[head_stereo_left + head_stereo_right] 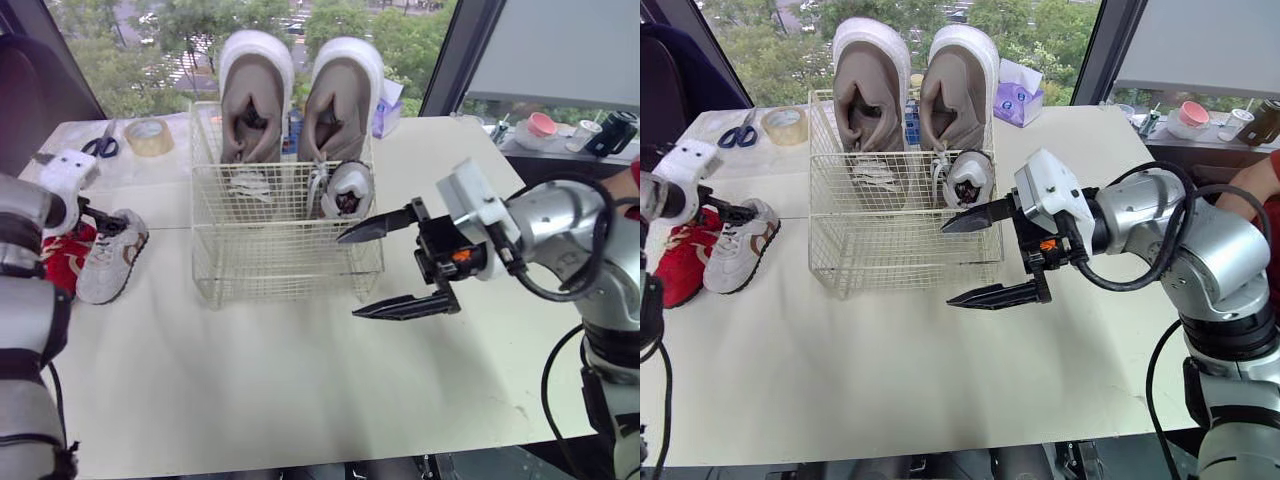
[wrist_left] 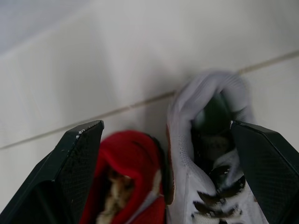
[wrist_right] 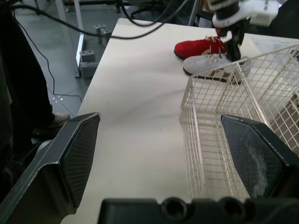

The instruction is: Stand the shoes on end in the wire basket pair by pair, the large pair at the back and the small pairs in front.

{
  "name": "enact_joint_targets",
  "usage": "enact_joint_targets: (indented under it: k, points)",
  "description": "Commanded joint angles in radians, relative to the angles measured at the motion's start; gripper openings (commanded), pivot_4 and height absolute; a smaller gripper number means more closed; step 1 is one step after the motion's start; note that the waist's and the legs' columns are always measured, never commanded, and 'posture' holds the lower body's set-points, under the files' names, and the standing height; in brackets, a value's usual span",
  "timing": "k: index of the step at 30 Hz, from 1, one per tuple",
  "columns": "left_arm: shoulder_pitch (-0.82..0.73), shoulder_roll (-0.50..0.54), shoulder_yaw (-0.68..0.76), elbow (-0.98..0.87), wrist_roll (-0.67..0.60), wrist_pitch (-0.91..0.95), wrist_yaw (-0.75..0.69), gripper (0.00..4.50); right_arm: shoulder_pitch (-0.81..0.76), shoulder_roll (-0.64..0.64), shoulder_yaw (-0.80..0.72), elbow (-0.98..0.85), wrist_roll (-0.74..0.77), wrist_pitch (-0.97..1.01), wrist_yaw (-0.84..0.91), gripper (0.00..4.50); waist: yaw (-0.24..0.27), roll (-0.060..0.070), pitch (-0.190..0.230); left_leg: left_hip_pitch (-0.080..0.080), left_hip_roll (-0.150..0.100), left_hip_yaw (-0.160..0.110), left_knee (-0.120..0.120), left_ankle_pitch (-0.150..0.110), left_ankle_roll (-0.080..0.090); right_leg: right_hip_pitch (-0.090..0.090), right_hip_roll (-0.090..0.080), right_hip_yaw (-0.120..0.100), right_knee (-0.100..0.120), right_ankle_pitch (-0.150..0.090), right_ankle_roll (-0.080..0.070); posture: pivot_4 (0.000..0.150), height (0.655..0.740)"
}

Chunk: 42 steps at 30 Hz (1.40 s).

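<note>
The wire basket (image 1: 285,262) stands mid-table. A large beige pair (image 1: 255,95) stands on end along its back, with one small white shoe (image 1: 348,190) upright in front of the right-hand large shoe. Left of the basket, a second small white shoe (image 1: 112,255) lies flat beside a red shoe (image 1: 60,258). My left gripper (image 2: 166,133) is open just above their heels, one finger outside each shoe. My right gripper (image 1: 385,265) is open and empty, hovering by the basket's front right corner, its fingers pointing left.
A tape roll (image 1: 148,136) and scissors (image 1: 100,146) lie at the back left of the table. A tissue box (image 1: 1018,103) stands behind the basket. Small containers (image 1: 540,128) sit on the sill at right, and a person's sleeve (image 1: 1252,180) is at the right edge.
</note>
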Motion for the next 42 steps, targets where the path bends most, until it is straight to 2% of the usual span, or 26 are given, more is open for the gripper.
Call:
enact_joint_targets:
  k: [1,2,5,8,11,15,18,20,22,23,26,28,30,32,34,37,40,42]
  points:
    - [0.034,-0.036,0.017,0.053,0.065,-0.018,0.019,3.59,-0.002,-0.008,-0.055,-0.045,0.054,0.031,-0.057,4.50,-0.001,0.000,0.000,0.000,0.000,0.000,0.002,-0.001,0.002,0.000,0.000,0.000,0.001,0.000,0.000,0.150,0.7400]
    - [0.050,-0.048,0.022,0.060,0.077,-0.029,0.035,3.17,-0.003,-0.007,-0.061,-0.049,0.063,0.038,-0.071,4.50,-0.002,0.000,0.000,0.000,0.000,0.000,0.004,-0.002,0.004,0.000,-0.001,0.000,0.002,0.000,0.000,0.150,0.7400]
    - [0.071,-0.074,0.060,0.072,0.091,-0.034,0.071,1.50,-0.006,-0.010,-0.076,-0.057,0.087,0.056,-0.111,4.50,-0.005,0.000,0.000,0.000,0.001,0.000,0.007,-0.003,0.005,0.000,-0.003,0.000,0.005,0.000,0.000,0.150,0.7400]
    - [0.071,-0.084,0.089,0.074,0.107,-0.035,0.079,0.05,-0.007,-0.013,-0.090,-0.064,0.113,0.074,-0.143,4.50,-0.005,0.000,0.000,0.002,0.000,0.000,0.008,-0.004,0.006,0.000,-0.007,0.000,0.010,0.000,0.000,0.150,0.7400]
    - [0.054,-0.081,0.123,0.072,0.111,-0.029,0.072,0.05,-0.005,-0.017,-0.094,-0.067,0.129,0.082,-0.162,4.50,-0.004,0.000,0.000,0.002,-0.001,0.000,0.009,-0.004,0.006,0.000,-0.008,0.000,0.012,-0.001,0.001,0.150,0.7400]
    - [-0.059,-0.028,0.245,0.050,0.049,0.005,0.124,0.05,0.000,-0.023,-0.090,-0.060,0.125,0.073,-0.164,4.50,-0.003,-0.002,0.000,0.002,-0.002,0.000,0.009,-0.004,0.006,-0.001,-0.008,0.000,0.013,-0.001,0.001,0.150,0.7400]
    - [-0.180,0.018,0.347,0.022,-0.007,0.076,0.181,0.05,0.001,-0.027,-0.082,-0.044,0.114,0.059,-0.149,4.50,-0.002,-0.011,0.000,-0.004,-0.002,0.000,0.011,-0.003,0.006,-0.005,-0.007,-0.001,0.015,0.000,0.001,0.150,0.7400]
    - [-0.241,0.050,0.378,-0.007,-0.020,0.128,0.173,0.05,-0.006,-0.017,-0.068,-0.039,0.113,0.057,-0.148,4.50,-0.003,-0.013,-0.001,-0.010,-0.001,-0.002,0.013,-0.003,0.006,-0.008,-0.006,-0.005,0.015,0.000,0.003,0.150,0.7400]
    - [-0.310,0.089,0.398,-0.101,-0.041,0.285,0.132,0.05,-0.022,-0.004,-0.048,-0.017,0.117,0.054,-0.128,4.50,-0.007,-0.013,-0.001,-0.010,-0.002,0.000,0.013,-0.003,0.006,-0.008,-0.007,-0.005,0.015,0.001,0.003,0.150,0.7400]
    - [-0.305,0.111,0.425,-0.233,-0.073,0.414,0.122,0.05,-0.032,0.001,-0.042,0.008,0.121,0.050,-0.104,4.50,-0.010,-0.013,-0.001,-0.010,-0.002,0.000,0.013,-0.004,0.006,-0.007,-0.007,-0.005,0.014,0.001,0.004,0.150,0.7400]
    - [-0.175,0.148,0.547,-0.603,-0.161,0.632,0.143,0.05,-0.054,0.020,-0.025,0.056,0.127,0.047,-0.069,4.50,-0.023,-0.012,0.000,-0.010,-0.002,-0.003,0.013,-0.004,0.007,-0.007,-0.009,-0.004,0.014,0.000,0.005,0.150,0.7400]
    - [0.011,0.091,0.758,-0.977,-0.148,0.612,0.271,0.05,-0.066,0.030,-0.010,0.098,0.110,0.037,-0.046,4.50,-0.024,-0.010,-0.001,-0.008,-0.002,-0.004,0.012,-0.004,0.007,-0.006,-0.010,-0.003,0.015,0.000,0.006,0.150,0.7400]
    - [0.112,0.018,0.907,-1.242,-0.141,0.719,0.358,0.05,-0.080,0.038,0.017,0.162,0.070,0.007,-0.008,4.50,-0.024,-0.011,-0.001,-0.004,-0.002,-0.004,0.012,-0.003,0.006,-0.004,-0.010,-0.002,0.015,-0.001,0.006,0.150,0.7400]
    - [0.146,-0.122,1.063,-1.499,-0.190,0.768,0.405,0.05,-0.082,0.036,0.054,0.206,0.009,-0.040,0.032,4.50,-0.022,-0.012,-0.001,-0.005,-0.002,-0.005,0.013,-0.002,0.003,-0.003,-0.009,-0.003,0.016,0.000,0.006,0.150,0.7400]
    - [0.146,-0.315,1.175,-1.771,-0.255,0.740,0.461,0.05,-0.084,0.039,0.080,0.237,-0.036,-0.075,0.057,4.50,-0.020,-0.012,-0.001,-0.009,-0.001,-0.007,0.021,-0.002,0.003,-0.002,-0.007,-0.006,0.017,0.000,0.007,0.150,0.7400]
    - [0.206,-0.436,1.154,-1.957,-0.284,0.652,0.514,0.05,-0.097,0.051,0.093,0.287,-0.069,-0.092,0.078,4.50,-0.023,-0.012,-0.001,-0.008,-0.002,-0.008,0.025,-0.002,0.003,0.002,-0.008,-0.006,0.016,0.002,0.010,0.150,0.7400]
    - [0.262,-0.491,1.088,-2.051,-0.300,0.584,0.560,0.05,-0.106,0.059,0.106,0.329,-0.095,-0.093,0.097,4.50,-0.023,-0.011,-0.001,-0.001,-0.003,-0.008,0.024,-0.002,0.003,0.006,-0.008,-0.003,0.016,0.003,0.010,0.150,0.7400]
    - [0.299,-0.567,1.014,-2.102,-0.314,0.533,0.604,0.05,-0.113,0.061,0.122,0.359,-0.113,-0.096,0.127,4.50,-0.021,-0.011,-0.001,0.002,-0.002,-0.008,0.024,-0.003,0.004,0.008,-0.007,-0.004,0.016,0.003,0.010,0.150,0.7400]
